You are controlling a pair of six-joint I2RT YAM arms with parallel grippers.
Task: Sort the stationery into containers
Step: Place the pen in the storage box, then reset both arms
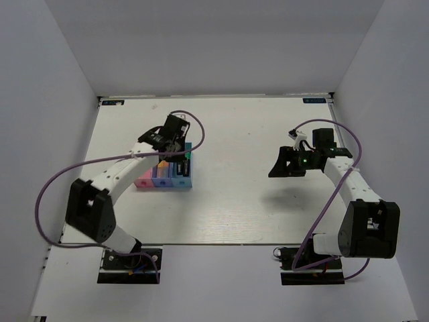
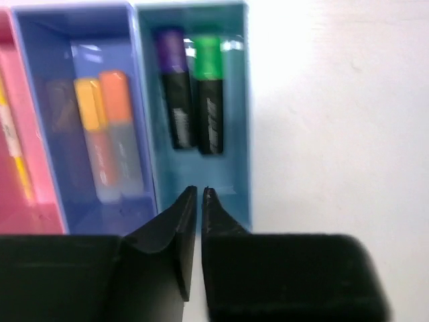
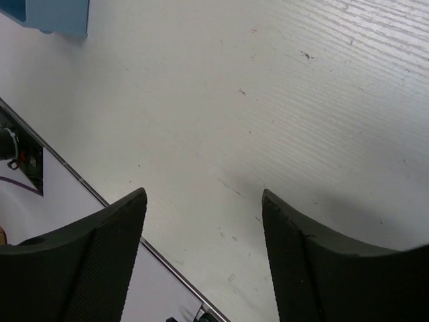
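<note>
Your left claw (image 2: 199, 194) hangs over the light blue bin (image 2: 232, 171) near the desk's (image 1: 234, 201) left edge, jaws almost shut on nothing; the purple highlighter (image 2: 175, 94) and green highlighter (image 2: 209, 94) lie inside it; your right claw (image 3: 204, 201) gapes wide and empty toward the right edge. Sorting looks done to me; next, lift the left claw straight up, clear of the bin's walls.

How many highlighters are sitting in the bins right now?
4. Orange highlighter and yellow-orange highlighter in the dark blue bin; purple-black highlighter and green-black highlighter in the light blue bin. Pink bin mostly cropped; others may hide.
</note>
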